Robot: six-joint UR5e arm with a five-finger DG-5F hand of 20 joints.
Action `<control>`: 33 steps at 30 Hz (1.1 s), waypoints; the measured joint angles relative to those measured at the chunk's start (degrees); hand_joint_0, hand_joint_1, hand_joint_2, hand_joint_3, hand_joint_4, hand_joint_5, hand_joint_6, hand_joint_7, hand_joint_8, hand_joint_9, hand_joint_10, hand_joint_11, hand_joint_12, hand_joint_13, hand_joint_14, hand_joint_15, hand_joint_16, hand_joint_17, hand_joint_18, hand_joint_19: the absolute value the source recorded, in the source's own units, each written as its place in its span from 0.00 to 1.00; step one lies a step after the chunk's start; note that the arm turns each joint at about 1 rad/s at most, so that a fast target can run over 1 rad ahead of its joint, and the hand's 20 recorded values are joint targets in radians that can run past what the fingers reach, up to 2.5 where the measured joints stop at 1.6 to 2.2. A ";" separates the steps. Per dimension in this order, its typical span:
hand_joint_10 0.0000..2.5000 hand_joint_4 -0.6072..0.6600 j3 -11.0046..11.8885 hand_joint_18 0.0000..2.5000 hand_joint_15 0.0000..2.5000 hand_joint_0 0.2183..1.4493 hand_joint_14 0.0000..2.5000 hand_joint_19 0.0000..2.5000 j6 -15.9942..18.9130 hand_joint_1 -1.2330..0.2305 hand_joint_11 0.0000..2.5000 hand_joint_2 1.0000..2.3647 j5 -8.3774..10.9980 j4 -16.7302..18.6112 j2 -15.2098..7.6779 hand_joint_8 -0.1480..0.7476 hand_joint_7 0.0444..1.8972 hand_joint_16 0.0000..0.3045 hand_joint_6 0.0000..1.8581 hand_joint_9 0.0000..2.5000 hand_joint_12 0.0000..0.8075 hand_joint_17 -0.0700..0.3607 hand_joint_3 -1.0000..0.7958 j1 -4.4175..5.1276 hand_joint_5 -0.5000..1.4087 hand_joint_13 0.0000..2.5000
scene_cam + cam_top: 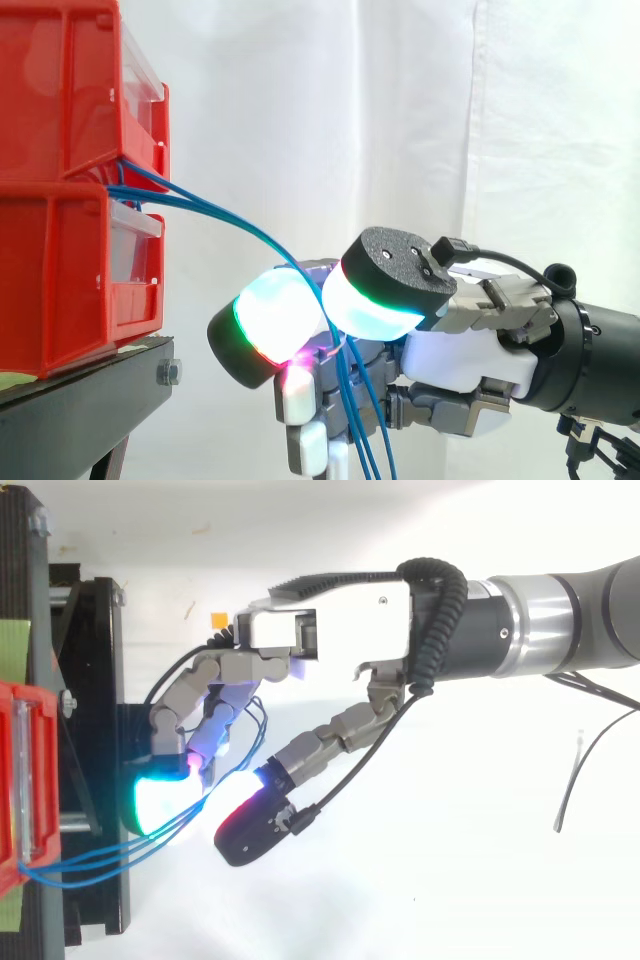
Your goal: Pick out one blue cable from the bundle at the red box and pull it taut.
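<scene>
Separating step: the blue cables [240, 224] sag right from the bins [70, 290] and drop through the robot hand [455, 350], whose curled fingers [190, 685] enclose several (not one). The next move should isolate one, then draw right until taut.

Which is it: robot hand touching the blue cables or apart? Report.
Touching. Side view: blue cables thread between the robot hand's curled fingers, lying against them.

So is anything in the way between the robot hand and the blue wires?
No, nothing visible is. The blue cables run from the red bins through open air straight into the hand. Its curled fingers close round them, between the glowing pads.
</scene>
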 measured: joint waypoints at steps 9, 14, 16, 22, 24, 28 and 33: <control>0.00 0.50 0.00 0.33 0.21 0.43 0.01 0.31 -1.22 0.31 0.17 0.01 -0.05 -5.54 1.06 0.49 0.35 0.18 0.52 0.35 0.50 0.44 0.34 -0.11 0.16 0.38; 0.00 0.49 0.00 0.33 0.21 0.43 0.01 0.31 -2.26 0.31 0.17 0.01 -0.04 -7.88 1.43 0.49 0.35 0.18 0.52 0.35 0.51 0.44 0.33 -0.14 0.16 0.38; 0.01 0.49 0.00 0.33 0.22 0.43 0.01 0.31 -2.40 0.31 0.17 0.01 -0.05 -8.63 1.46 0.49 0.35 0.18 0.52 0.36 0.50 0.44 0.33 -0.15 0.16 0.38; 0.00 0.49 0.00 0.34 0.21 0.43 0.01 0.31 -2.35 0.31 0.17 0.01 0.00 -9.49 1.48 0.49 0.36 0.18 0.52 0.36 0.51 0.45 0.32 -0.06 0.16 0.38; 0.00 0.49 0.01 0.34 0.21 0.43 0.01 0.31 -2.26 0.31 0.18 0.00 0.01 -9.54 1.48 0.49 0.36 0.18 0.52 0.36 0.50 0.45 0.32 -0.02 0.17 0.38; 0.01 0.49 0.20 0.34 0.21 0.43 0.01 0.31 -1.74 0.30 0.18 0.00 0.06 -9.60 1.52 0.49 0.36 0.18 0.52 0.36 0.50 0.44 0.32 0.02 0.17 0.38; 0.01 0.49 0.62 0.34 0.21 0.43 0.01 0.31 -0.75 0.30 0.17 0.00 0.04 -10.24 1.59 0.49 0.36 0.18 0.52 0.36 0.51 0.44 0.32 -0.04 0.17 0.38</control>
